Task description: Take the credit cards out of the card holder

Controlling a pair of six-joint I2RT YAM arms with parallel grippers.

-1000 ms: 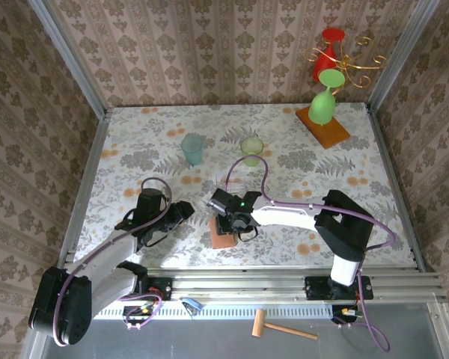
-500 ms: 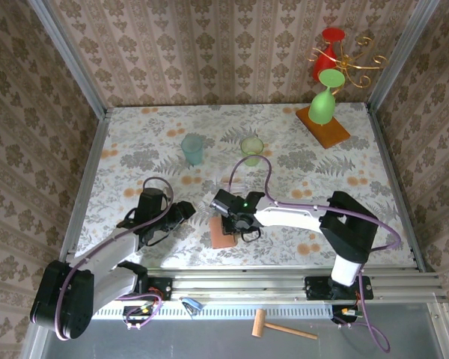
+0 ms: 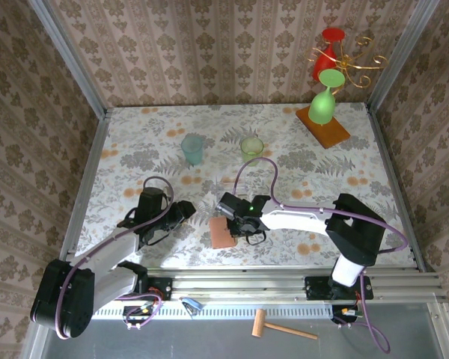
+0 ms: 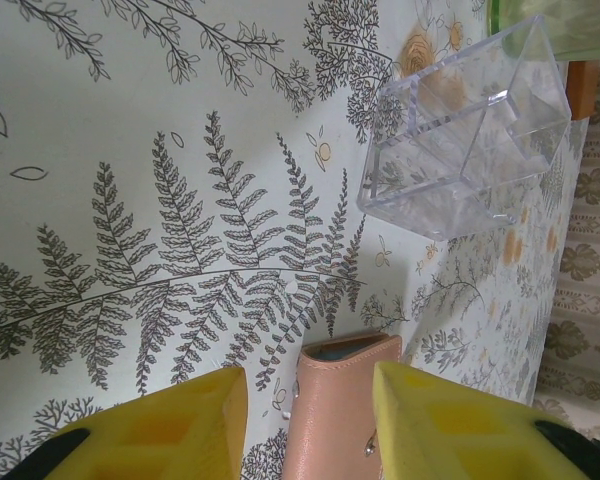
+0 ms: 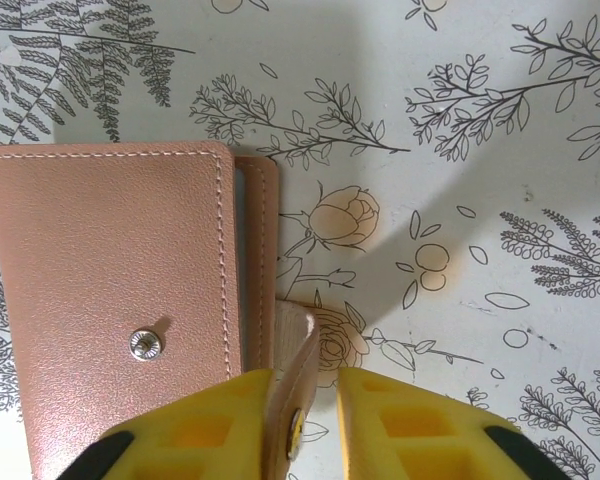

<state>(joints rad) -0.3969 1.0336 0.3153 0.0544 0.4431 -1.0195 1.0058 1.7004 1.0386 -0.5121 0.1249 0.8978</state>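
Covering most of the overhead view, the tabletop wears a pale cloth printed with ferns and flowers.

Orange wooden board at upper right of that view, with a green goblet standing on it.

Card holder: lower centre of the overhead view, flat on the cloth, folded shut, tan-pink leather face up. It lies between the two grippers.

Clear plastic tray: upper right of the left wrist view, apart from the card holder.

Left gripper: to the left of the card holder in the overhead view and not touching it. Its yellow fingers stand moderately apart and hold nothing. In the left wrist view, one end of the card holder shows on the cloth beyond the gap.

Right gripper: at the card holder's right edge, fingers narrow. One finger sits on each side of the closure tab, which stands up on edge. The frame-left finger looks pressed to the tab; a sliver of shadow shows on the other side. Cannot tell whether the tab is clamped.

Metal snap stud: on the leather face, lower left of the right wrist view.
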